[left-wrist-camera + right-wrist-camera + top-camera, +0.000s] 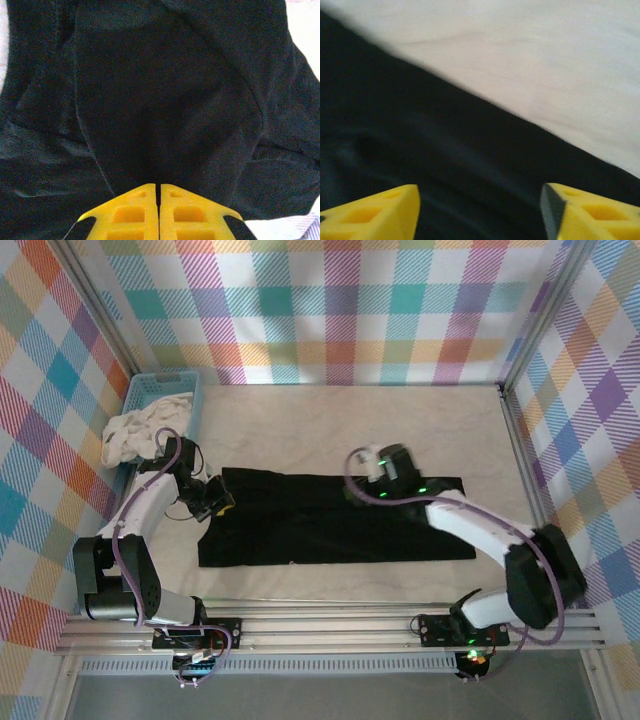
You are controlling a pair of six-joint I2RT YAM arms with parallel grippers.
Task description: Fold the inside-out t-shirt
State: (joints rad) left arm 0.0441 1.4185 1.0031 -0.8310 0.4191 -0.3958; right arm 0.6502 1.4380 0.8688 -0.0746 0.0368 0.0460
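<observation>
Left tool is clamping shut, seemingly anchoring an edge of the large black cloth t-shirt; right tool is hovering open above it.

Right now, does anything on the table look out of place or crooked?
The white cloth spills over the blue basket's near rim. The t-shirt lies flat, but its left edge slants.

No readable txt, labels or nos. anywhere.
</observation>
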